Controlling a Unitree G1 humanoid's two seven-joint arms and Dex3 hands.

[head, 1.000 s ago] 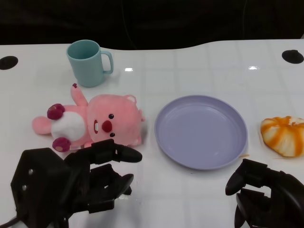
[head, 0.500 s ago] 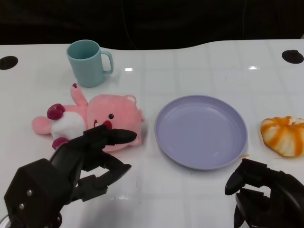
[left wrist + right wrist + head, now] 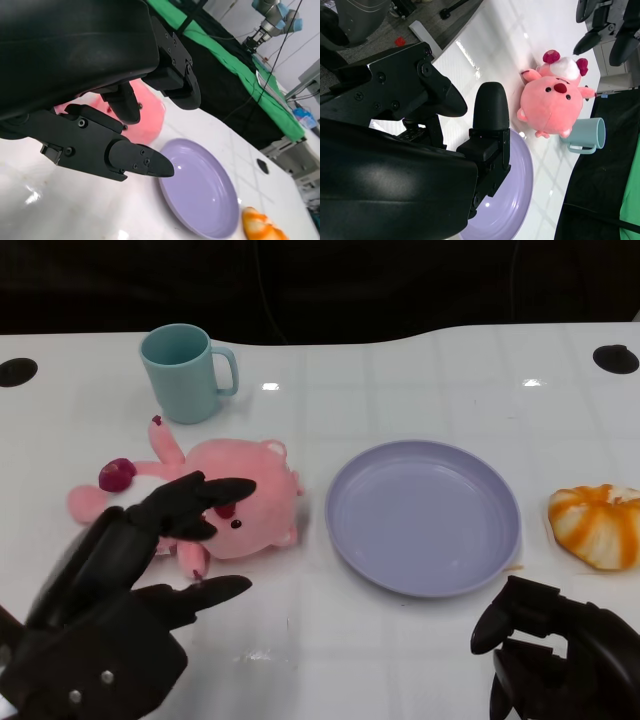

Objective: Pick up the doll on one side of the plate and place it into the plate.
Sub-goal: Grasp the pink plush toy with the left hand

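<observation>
Our left hand (image 3: pixel 130 580) hovers with fingers spread and empty over the pink doll (image 3: pixel 225 498), which lies on the worktop (image 3: pixel 420 390) left of the purple plate (image 3: pixel 423 515). Our right hand (image 3: pixel 555 650) rests curled, holding nothing, near the plate's front right.

no readable text or labels anywhere
</observation>
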